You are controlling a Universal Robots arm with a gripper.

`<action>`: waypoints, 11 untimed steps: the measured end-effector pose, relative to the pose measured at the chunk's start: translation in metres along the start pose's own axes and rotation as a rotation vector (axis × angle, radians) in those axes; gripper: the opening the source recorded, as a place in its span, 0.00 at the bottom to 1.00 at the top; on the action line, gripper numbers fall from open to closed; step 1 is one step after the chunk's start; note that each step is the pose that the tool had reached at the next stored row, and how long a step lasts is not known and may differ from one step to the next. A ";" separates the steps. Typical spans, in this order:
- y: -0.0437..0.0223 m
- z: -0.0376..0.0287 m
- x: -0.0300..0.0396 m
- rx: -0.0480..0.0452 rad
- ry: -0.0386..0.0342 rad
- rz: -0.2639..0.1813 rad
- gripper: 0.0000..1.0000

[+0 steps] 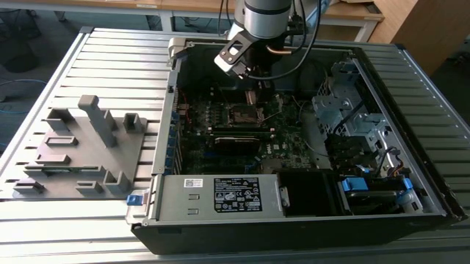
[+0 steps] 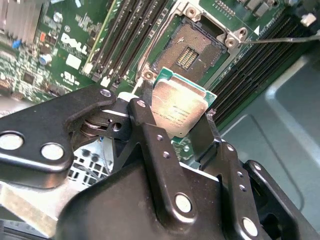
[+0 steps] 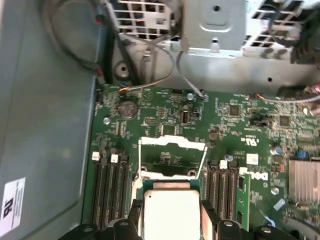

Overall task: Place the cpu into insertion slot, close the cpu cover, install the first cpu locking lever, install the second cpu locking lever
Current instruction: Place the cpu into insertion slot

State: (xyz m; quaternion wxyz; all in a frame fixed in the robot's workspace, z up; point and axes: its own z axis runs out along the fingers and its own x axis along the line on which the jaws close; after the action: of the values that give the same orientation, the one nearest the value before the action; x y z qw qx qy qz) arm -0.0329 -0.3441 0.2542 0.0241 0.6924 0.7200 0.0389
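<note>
In both wrist views the gripper has its jaws partly closed, with a black finger pressed on each of two opposite edges of the cpu. The cpu is clamped between them with its dull metal top facing the cameras and a green edge showing around it. It hangs in the air above the motherboard, close to the cpu socket but not seated in it.

In the second wrist view the socket lies open, its pin field bare. A thin metal locking lever sticks out from one corner, raised off the board. In the first wrist view the cpu cover, a silvery frame with a large window, stands swung up on the far side of the socket, beyond the held chip. Black memory slots run along both sides of the socket.

In the exterior view the arm reaches down into an open computer case lying on a slatted table. A grey power supply with a white label sits at the near edge of the case. A grey fixture rests on the table toward the exterior view's left, well apart from the arm.
</note>
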 end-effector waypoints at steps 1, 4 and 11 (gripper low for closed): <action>0.0000 0.0000 0.0000 0.0000 -0.0005 0.005 0.54; 0.0000 0.0000 0.0000 -0.0001 -0.0006 0.006 0.54; -0.0031 0.0020 0.0006 -0.0002 -0.0012 0.014 0.54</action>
State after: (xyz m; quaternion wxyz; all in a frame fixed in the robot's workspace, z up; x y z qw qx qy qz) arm -0.0358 -0.3436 0.2519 0.0243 0.6976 0.7151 0.0388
